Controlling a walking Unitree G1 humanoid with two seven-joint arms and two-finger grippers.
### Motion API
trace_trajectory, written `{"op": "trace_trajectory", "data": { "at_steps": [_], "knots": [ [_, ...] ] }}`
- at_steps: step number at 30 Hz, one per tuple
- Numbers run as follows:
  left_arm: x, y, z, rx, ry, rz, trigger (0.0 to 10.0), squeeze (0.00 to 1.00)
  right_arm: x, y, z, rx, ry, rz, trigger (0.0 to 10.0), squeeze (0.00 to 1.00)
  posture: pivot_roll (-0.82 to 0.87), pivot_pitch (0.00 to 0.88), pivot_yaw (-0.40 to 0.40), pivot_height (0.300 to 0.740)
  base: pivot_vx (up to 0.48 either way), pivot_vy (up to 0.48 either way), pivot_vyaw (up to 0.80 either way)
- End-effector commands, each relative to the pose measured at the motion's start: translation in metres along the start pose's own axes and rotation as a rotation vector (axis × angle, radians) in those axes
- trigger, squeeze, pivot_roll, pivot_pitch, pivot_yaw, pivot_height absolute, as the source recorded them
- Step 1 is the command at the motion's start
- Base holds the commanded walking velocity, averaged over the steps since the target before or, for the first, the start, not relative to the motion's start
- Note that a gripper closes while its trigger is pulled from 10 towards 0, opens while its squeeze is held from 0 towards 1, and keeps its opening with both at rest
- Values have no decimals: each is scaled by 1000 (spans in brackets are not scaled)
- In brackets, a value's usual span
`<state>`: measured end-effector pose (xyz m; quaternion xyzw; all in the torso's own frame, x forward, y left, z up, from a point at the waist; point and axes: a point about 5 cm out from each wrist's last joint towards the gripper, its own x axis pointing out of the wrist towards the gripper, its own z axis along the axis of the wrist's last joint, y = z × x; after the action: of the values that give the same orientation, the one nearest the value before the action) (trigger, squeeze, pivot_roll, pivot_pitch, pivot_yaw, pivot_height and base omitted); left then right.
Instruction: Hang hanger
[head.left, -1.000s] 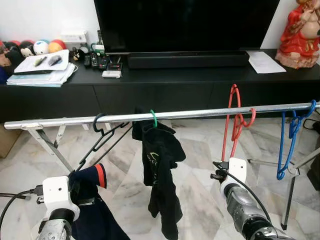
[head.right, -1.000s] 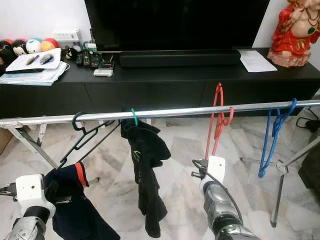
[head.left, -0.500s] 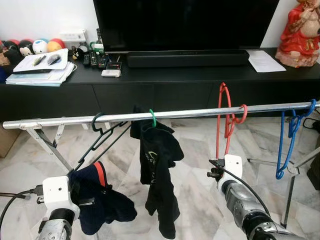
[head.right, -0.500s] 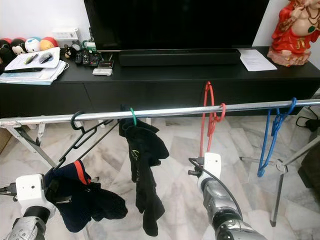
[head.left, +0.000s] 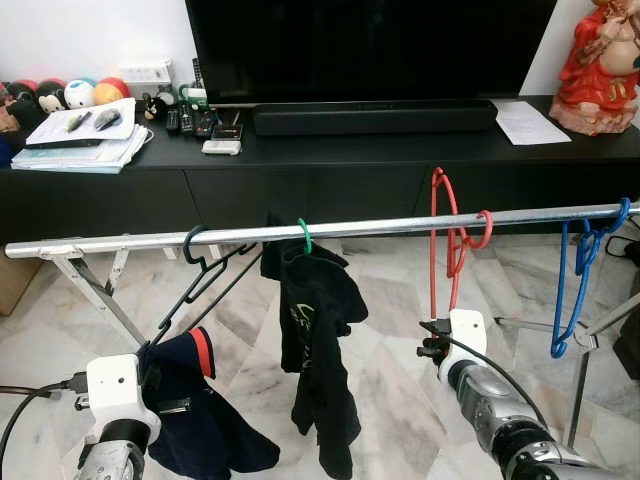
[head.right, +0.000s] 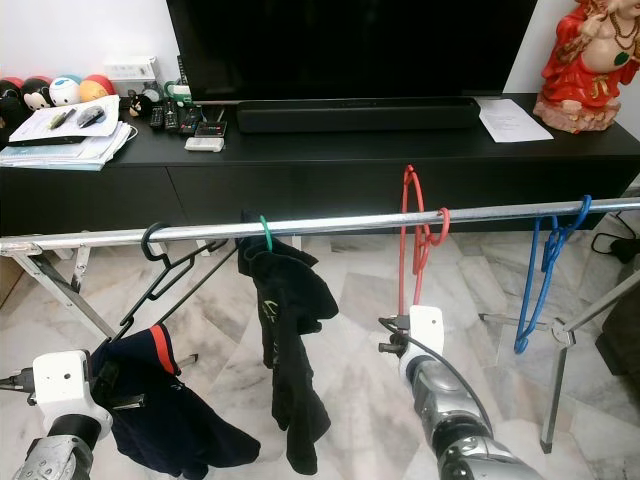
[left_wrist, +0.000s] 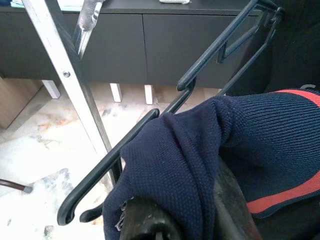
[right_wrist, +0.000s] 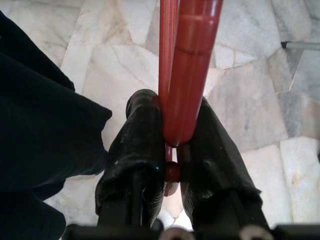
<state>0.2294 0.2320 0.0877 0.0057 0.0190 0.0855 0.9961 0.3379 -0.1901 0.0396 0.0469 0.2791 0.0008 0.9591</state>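
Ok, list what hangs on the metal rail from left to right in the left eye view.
Black hanger carrying the navy garment → green-hooked hanger with the black garment → red hanger, its lower end held by the right claw → blue hanger.

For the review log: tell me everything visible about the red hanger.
The red hanger looks like glossy plastic, thin and seen nearly edge-on. It stands almost upright, its hook curled over the metal rail, between the black garment and the blue hanger. Its lower end is pinched between the right gripper fingers.
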Motion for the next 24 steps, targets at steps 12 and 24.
{"op": "trace_trajectory", "data": {
  "at_steps": [12,24],
  "knots": [
    [-2,0,6,0,-20,-15,10000,0,1,8,-4,-73,68,58,10000,0,10,149,4,740,0,0,0],
    [-3,-2,6,-4,-14,-17,10000,0,0,8,-11,-53,91,62,10000,435,9,152,0,740,0,0,0]
  ]
}}
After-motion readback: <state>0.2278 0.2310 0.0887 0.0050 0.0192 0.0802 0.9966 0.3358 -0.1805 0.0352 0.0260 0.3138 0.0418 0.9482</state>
